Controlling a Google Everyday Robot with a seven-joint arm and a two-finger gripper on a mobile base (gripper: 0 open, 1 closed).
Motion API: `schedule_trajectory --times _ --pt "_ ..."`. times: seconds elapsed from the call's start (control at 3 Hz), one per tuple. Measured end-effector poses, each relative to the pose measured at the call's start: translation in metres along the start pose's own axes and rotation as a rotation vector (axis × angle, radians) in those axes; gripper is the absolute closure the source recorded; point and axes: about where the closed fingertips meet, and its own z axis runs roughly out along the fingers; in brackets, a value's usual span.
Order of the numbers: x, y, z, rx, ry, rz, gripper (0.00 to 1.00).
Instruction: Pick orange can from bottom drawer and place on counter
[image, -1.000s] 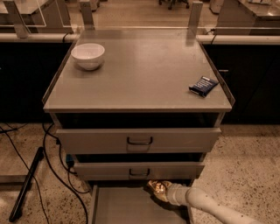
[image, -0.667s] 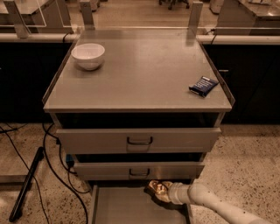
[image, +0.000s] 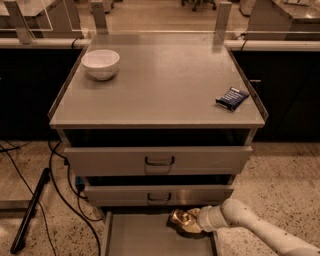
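Now, gripper (image: 196, 220): at orange can (image: 181, 220) in bottom drawer (image: 140, 240); hold, I cannot tell.
Handling: light, slick, dentable; I'd take it mid-body.

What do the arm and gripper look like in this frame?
Arm: smooth off-white tube with a rounded bend, ending in a paler cylindrical wrist collar. No cables visible. Gripper sits low over the bottom drawer, against the can, which hides most of it.

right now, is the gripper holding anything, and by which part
Cannot tell: the gripper meets the orange can at its end toward the arm, in the bottom drawer, but a closed hold does not show.
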Motion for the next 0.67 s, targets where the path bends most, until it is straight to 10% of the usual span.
schedule_trajectory --times 0.67 --pt "0.0043 0.0359 -0.0445 -0.099 0.004 -0.031 1.00"
